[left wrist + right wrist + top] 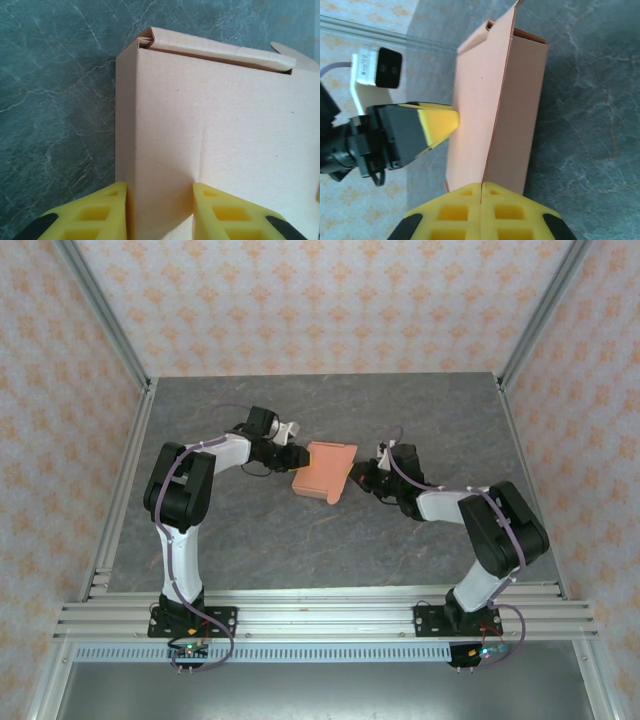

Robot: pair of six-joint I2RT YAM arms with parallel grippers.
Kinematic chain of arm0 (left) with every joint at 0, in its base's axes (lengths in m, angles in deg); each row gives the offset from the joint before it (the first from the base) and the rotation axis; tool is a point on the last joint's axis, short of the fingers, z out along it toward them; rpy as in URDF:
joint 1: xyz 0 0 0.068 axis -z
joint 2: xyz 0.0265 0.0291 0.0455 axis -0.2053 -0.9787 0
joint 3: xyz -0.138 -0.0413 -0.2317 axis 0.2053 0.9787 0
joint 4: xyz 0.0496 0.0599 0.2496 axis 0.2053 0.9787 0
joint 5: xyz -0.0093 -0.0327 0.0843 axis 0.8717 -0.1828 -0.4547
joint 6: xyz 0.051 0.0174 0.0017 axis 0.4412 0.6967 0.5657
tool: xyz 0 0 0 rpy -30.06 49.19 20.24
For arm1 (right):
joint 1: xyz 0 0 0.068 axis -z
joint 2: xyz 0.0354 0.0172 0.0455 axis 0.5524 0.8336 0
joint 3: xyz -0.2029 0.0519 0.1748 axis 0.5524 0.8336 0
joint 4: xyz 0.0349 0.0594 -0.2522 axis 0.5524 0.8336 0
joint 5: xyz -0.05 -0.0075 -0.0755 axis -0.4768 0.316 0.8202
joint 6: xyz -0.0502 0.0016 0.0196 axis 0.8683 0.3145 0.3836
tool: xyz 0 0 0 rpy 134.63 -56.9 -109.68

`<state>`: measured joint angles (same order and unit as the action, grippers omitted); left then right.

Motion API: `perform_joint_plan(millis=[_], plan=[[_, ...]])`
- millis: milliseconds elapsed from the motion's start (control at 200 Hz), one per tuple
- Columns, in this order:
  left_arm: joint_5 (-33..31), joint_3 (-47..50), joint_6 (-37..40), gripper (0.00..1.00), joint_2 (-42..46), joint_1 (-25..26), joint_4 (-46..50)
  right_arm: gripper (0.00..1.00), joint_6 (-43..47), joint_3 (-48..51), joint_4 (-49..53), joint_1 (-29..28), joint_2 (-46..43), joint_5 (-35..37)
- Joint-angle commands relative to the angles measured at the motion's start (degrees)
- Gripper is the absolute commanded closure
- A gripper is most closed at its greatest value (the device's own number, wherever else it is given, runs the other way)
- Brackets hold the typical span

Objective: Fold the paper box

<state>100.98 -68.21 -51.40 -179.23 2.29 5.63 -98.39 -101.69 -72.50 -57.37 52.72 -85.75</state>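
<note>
At left wrist, paper box edge inside left hand, indistinct overhead.

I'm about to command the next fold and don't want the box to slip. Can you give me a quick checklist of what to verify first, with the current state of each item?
1. Left claw gripping the paper box: ok, it presses the box from both sides.
2. Right claw gripping: ok, shut on a thin panel edge.
3. Claws on opposite sides of the box: ok.
4. Body squared up into a box shape: ok.
5. End flap tucked in: cannot tell. It is folded over, with a gap at its corner.
6. Box resting on the table: cannot tell.
</note>
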Motion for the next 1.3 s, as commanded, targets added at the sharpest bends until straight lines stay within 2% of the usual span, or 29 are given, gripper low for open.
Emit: perform_joint_plan(millis=[0,866,1296], plan=[[1.17,2.51,-1.90,0.69,-0.51,1.64,0.70,1.00,-0.87,-0.47,-7.01,-0.92,-3.10,-1.68],[3.20,3.31,-3.88,0.70,-1.92,4.67,-2.82,1.00,-0.19,-2.83,-0.42,-4.03,-8.16,4.58],[3.55,3.39,-4.59,0.66,-1.47,5.07,-3.47,1.00,1.87,-4.81,6.22,-4.55,-10.71,7.00]])
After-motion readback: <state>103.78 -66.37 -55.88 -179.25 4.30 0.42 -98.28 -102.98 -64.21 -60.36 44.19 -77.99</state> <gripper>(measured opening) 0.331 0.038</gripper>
